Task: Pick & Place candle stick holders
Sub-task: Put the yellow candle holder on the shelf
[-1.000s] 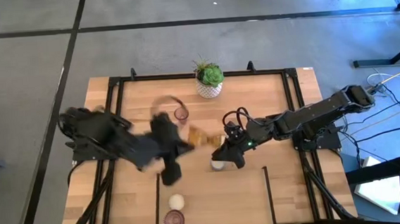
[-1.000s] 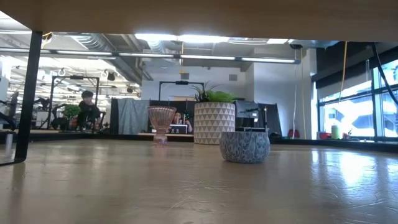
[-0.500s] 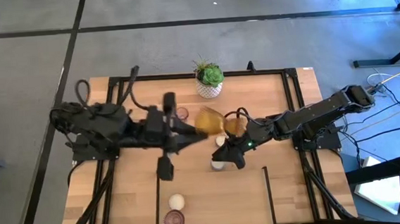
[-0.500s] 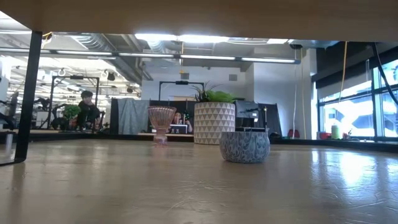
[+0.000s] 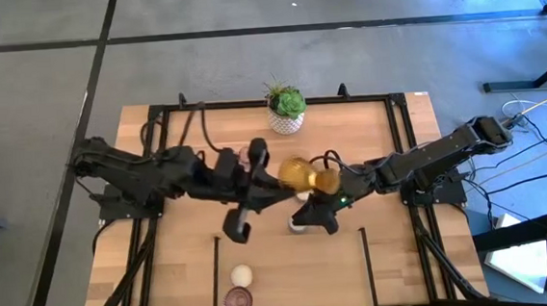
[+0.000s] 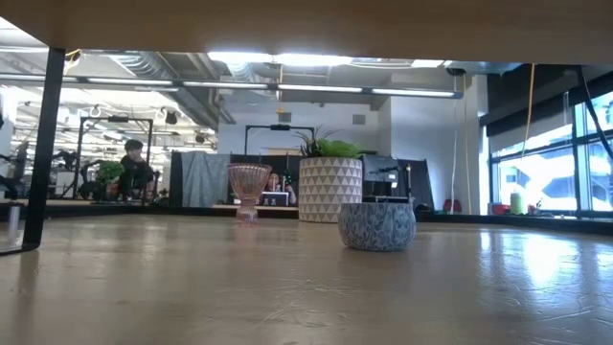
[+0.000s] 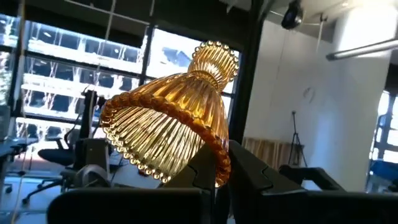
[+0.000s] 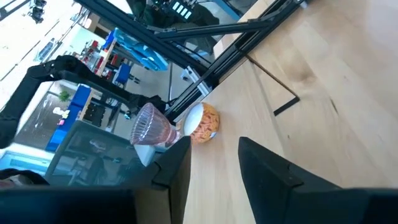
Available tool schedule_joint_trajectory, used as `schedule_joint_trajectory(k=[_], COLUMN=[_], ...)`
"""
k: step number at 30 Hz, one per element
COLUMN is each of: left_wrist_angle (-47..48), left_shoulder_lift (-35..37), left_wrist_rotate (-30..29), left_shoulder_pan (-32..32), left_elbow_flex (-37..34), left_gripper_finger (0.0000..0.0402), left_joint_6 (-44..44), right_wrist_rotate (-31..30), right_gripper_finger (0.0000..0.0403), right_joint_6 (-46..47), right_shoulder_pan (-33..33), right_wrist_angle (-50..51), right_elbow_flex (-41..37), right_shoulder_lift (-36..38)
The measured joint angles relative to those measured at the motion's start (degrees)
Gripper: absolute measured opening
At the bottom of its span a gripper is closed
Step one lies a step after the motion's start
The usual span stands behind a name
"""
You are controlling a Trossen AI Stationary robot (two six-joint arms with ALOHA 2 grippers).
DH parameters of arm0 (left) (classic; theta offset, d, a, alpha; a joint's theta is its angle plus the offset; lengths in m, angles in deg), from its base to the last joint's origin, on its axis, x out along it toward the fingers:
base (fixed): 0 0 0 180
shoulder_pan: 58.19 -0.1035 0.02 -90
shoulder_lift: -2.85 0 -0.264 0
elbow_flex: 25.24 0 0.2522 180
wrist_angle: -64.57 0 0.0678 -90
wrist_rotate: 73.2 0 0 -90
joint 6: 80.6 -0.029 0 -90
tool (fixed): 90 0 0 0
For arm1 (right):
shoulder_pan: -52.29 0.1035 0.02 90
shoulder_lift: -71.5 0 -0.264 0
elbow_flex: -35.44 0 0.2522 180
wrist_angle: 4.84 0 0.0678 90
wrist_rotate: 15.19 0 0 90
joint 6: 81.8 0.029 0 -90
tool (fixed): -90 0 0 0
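**Amber holder held aloft over mid-table**

High view shows the left gripper (image 5: pixel 273 180) reaching across the middle of the table (image 5: pixel 397 260), its fingers clamped on the amber glass holder (image 5: pixel 299 175). Left wrist view confirms the grip: the ribbed amber holder (image 7: pixel 171 127) is tilted, with its beaded rim pinched between the dark fingers (image 7: pixel 208 168).

The right gripper (image 5: pixel 309 216) sits just beside it, well above a small cream-white holder (image 5: pixel 299 224); its fingers (image 8: pixel 264 168) stand partly apart, and I cannot tell whether they grip anything.

Near the table's front edge lie another cream-white holder (image 5: pixel 241 275) and a purplish-pink glass holder (image 5: pixel 237 300), close together; the right wrist view shows the same pair, pink holder (image 8: pixel 151 129) beside the pale round one (image 8: pixel 202 122).

Low view shows a second pink glass holder (image 6: pixel 249 190) upright near the plant pot (image 6: pixel 330 189), with a patterned grey-white holder (image 6: pixel 376 225) in front of the pot. The plant (image 5: pixel 287 105) stands at the table's far edge.
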Motion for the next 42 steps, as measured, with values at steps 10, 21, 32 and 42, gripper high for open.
schedule_joint_trajectory(k=[10, 21, 32, 42], left_wrist_angle=[1.28, 41.78, 85.41, 111.12], left_shoulder_lift=[18.24, 27.83, 16.41, -3.27], left_wrist_rotate=[-23.46, -37.04, -10.43, -9.2], left_shoulder_pan=[4.72, 9.15, 0.65, -0.2], left_elbow_flex=[-24.94, -25.41, -7.03, 15.83], left_gripper_finger=[0.0016, 0.0016, 0.0016, 0.0016], left_joint_6=[3.97, 10.15, 2.63, -15.68], right_wrist_rotate=[-1.55, -3.33, -3.92, -4.52], right_gripper_finger=[0.0138, 0.0138, 0.0138, 0.0138], right_joint_6=[0.26, 0.25, 0.24, 0.11], right_shoulder_pan=[0.58, 0.56, 0.47, -0.55], right_wrist_angle=[0.21, 0.21, 0.27, 2.56], right_elbow_flex=[-0.02, -0.02, -0.02, -0.04], right_shoulder_lift=[0.02, 0.02, 0.02, 0.02])
